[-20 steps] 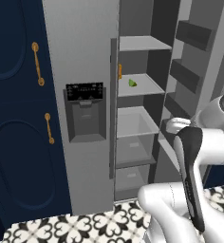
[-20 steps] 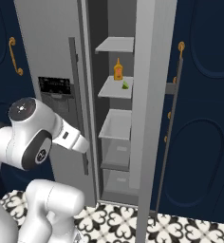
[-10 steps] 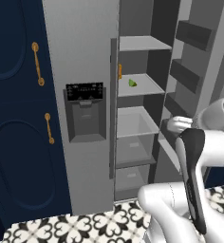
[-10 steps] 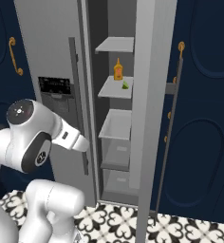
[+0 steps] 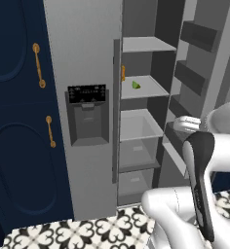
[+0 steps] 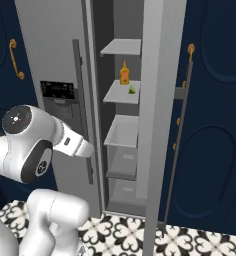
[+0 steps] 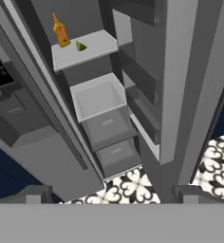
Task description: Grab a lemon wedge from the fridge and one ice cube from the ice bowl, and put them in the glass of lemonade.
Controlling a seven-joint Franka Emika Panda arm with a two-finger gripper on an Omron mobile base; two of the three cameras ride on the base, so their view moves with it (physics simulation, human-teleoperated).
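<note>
gripper (image 7: 109, 194) hovering, fingers spread, empty | wedge (image 7: 80, 46) lying far ahead, up-left on fridge (image 5: 83, 58) shelf beside bottle (image 7: 60, 31)

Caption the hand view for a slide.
Open fridge: lemon wedge beside an orange bottle on a shelf above drawers.

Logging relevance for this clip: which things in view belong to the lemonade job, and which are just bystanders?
Belongs to the job:
- fridge, right door open
- lemon wedge, on a fridge shelf
- end effector, open, empty, facing the fridge

Just there:
- orange bottle, beside the wedge
- navy cabinets with brass handles
- patterned floor tiles
</note>
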